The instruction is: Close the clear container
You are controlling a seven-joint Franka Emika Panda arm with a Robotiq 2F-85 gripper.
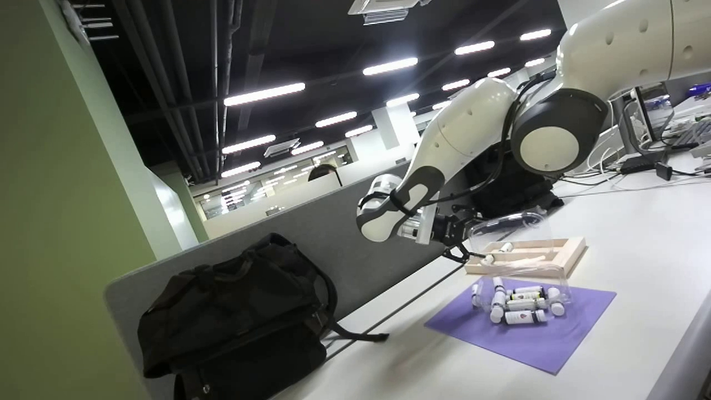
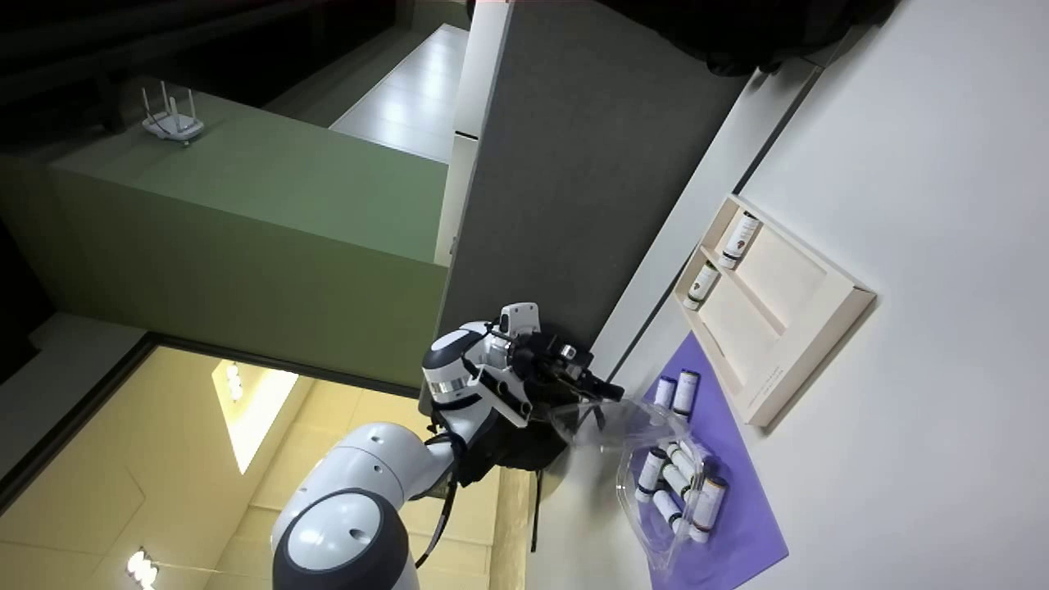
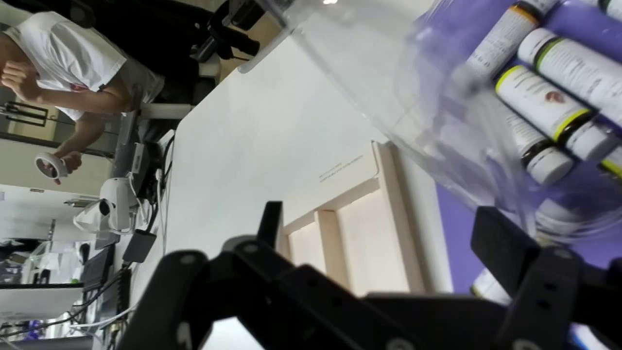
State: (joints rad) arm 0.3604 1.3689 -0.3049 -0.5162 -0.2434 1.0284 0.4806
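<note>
A white robot arm leans in from the upper right of an exterior view, elbow bent, its forearm slanting down to a low wrist, where the black gripper points toward the clear container. In the wrist view the two fingers stand wide apart, close to the container's raised lid; whether either finger touches it is hard to judge through the see-through plastic. The container sits on a purple sheet on the white desk, with small labelled bottles lying inside. Two more bottles are on the sheet just beside it, near a shallow wooden tray holding another pair. A black backpack slumps in front of the grey divider in an exterior view.
</note>
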